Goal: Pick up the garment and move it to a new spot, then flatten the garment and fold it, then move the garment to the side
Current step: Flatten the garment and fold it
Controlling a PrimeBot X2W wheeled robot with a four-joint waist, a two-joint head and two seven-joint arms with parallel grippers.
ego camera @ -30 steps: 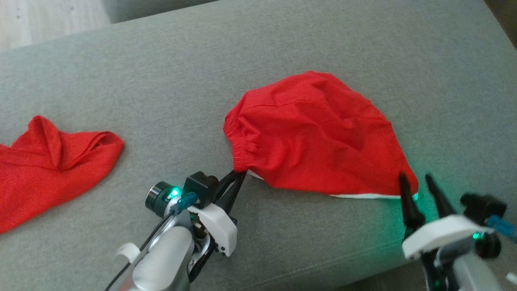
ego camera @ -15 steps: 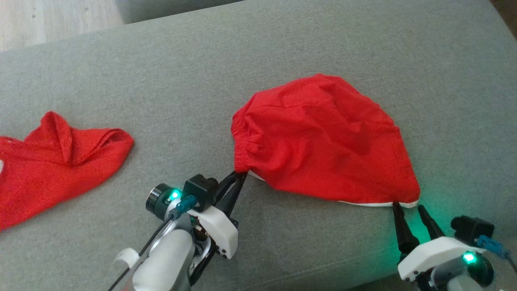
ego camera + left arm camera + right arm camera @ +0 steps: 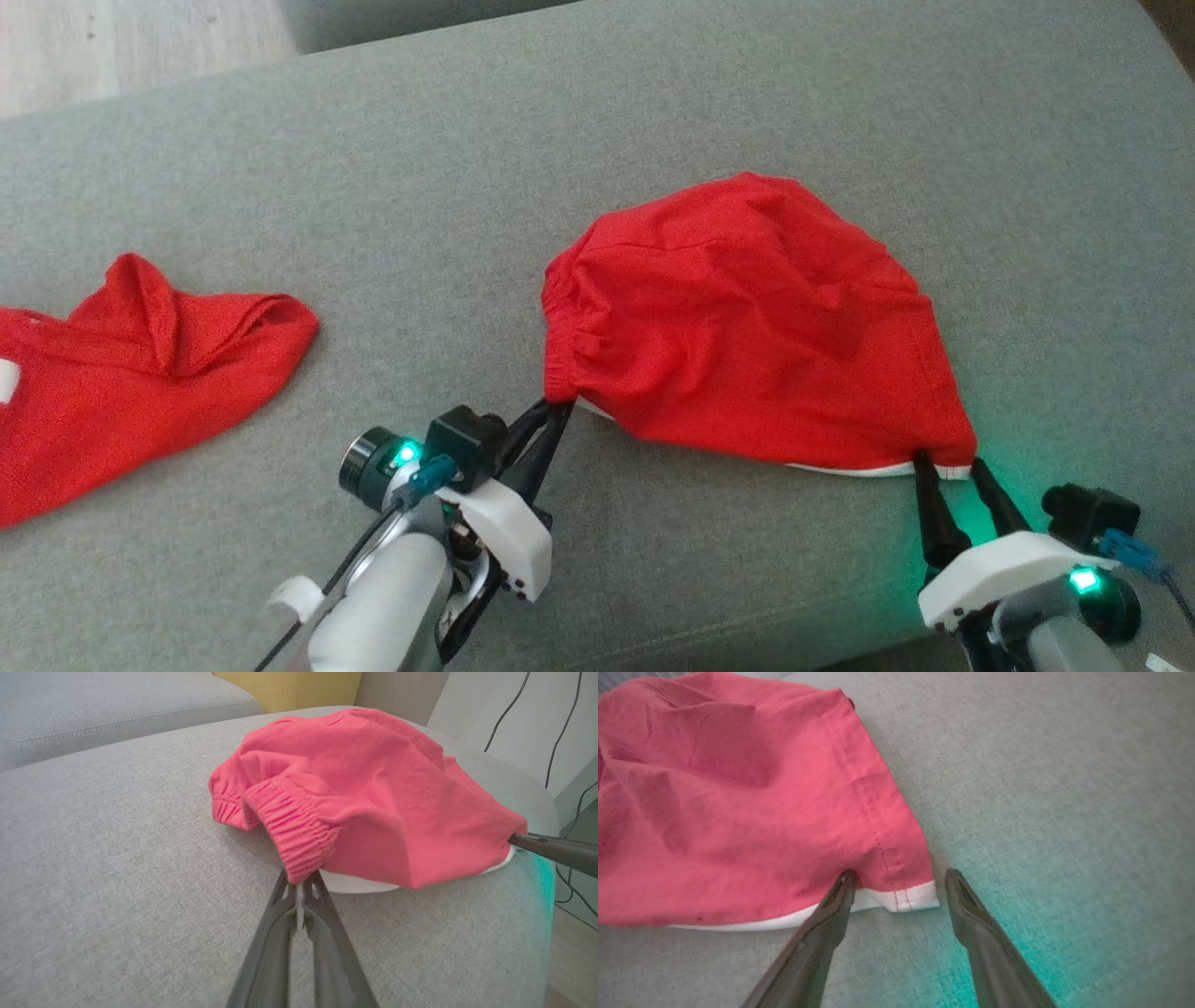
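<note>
The garment (image 3: 756, 317) is a red pair of shorts with a white hem, lying crumpled on the grey sofa cushion (image 3: 467, 168). My left gripper (image 3: 557, 406) is shut on the near corner of its elastic waistband; the left wrist view shows the gripper (image 3: 299, 885) pinching the gathered band of the garment (image 3: 373, 788). My right gripper (image 3: 948, 462) is open at the near right hem corner. In the right wrist view this gripper (image 3: 900, 877) has one fingertip (image 3: 845, 882) touching the white hem of the garment (image 3: 738, 788) and the other on bare cushion.
A second red garment (image 3: 121, 373) lies at the cushion's left end. Wooden floor (image 3: 93, 47) shows at the far left corner. The cushion's front edge runs close below both grippers. Cables (image 3: 560, 728) hang along a wall past the right end.
My right gripper has come down, from over the hem corner to its rim, still open. The left gripper keeps its hold. The head view shifted slightly.
</note>
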